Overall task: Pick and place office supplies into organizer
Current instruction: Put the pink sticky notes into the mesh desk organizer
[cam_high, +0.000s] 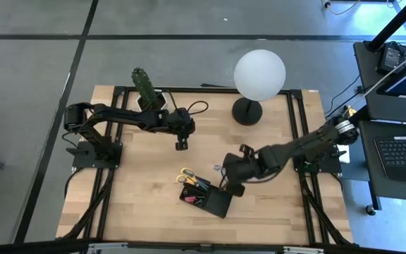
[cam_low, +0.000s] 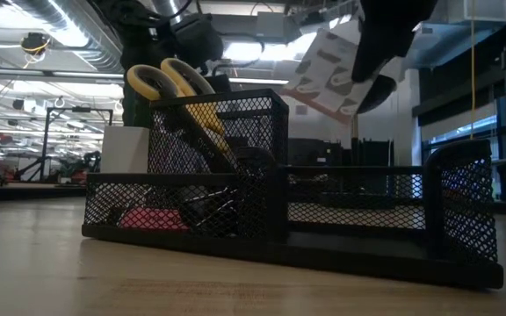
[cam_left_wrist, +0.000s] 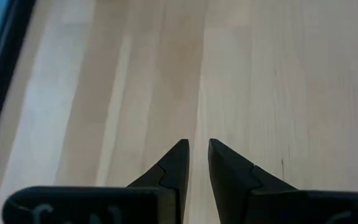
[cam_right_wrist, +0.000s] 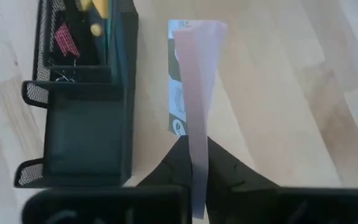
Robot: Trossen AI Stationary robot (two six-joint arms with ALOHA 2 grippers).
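Observation:
The black mesh organizer (cam_high: 213, 203) (cam_low: 358, 215) (cam_right_wrist: 82, 134) sits on the table's near middle. Yellow-handled scissors (cam_high: 187, 176) (cam_low: 169, 83) stand in its tall compartment, and a small pink-red eraser (cam_right_wrist: 64, 38) lies in a low one. My right gripper (cam_high: 228, 176) (cam_right_wrist: 194, 146) hovers just beside the organizer's right side, shut on the pink sticky-note pad (cam_right_wrist: 194, 74) (cam_low: 328, 75). My left gripper (cam_high: 181, 144) (cam_left_wrist: 197, 146) is slightly open and holds nothing; it hangs above bare wood beyond the organizer. My right gripper pinches the sticky-note pad between its two fingers at one edge (cam_right_wrist: 197, 140), with the pad seen edge-on and its printed white backing to one side. The fingers come from above, slanting down. The pad is lifted clear, tilted, above the organizer's rim height.
A white globe lamp (cam_high: 259, 74) on a round black base and a potted cactus (cam_high: 145, 88) stand along the far edge. Bare wood lies left and right of the organizer. The organizer's large compartment (cam_right_wrist: 79, 149) nearest the right gripper holds nothing visible.

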